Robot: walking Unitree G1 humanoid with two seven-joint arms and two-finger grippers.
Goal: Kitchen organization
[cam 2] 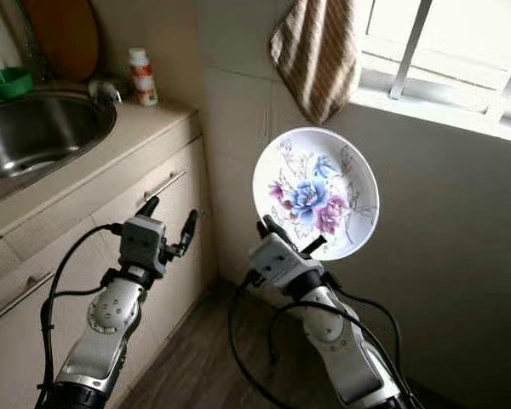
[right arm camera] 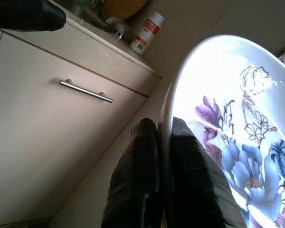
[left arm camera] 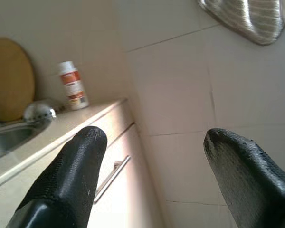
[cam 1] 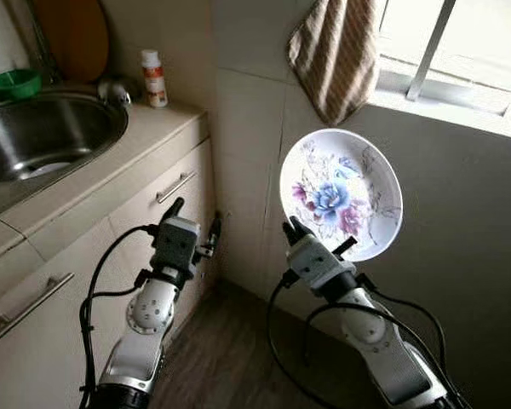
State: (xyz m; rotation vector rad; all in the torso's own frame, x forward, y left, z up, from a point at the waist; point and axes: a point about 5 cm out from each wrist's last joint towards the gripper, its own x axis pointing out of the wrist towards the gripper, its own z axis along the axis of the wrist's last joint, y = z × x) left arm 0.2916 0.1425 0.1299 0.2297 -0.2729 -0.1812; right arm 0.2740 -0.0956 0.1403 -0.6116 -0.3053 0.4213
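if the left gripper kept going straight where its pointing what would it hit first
Probably the tiled wall in the corner beside the cabinet. The left gripper is open and nothing shows between its fingers before the tiles, though depth is hard to judge.

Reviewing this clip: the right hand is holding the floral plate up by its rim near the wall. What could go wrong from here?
1. The right hand pinches the floral plate only at its lower rim, held nearly upright; it could pivot or slip out and break on the floor.
2. The plate is close to the tiled wall and hanging towel; a swing toward the sink might clip them.
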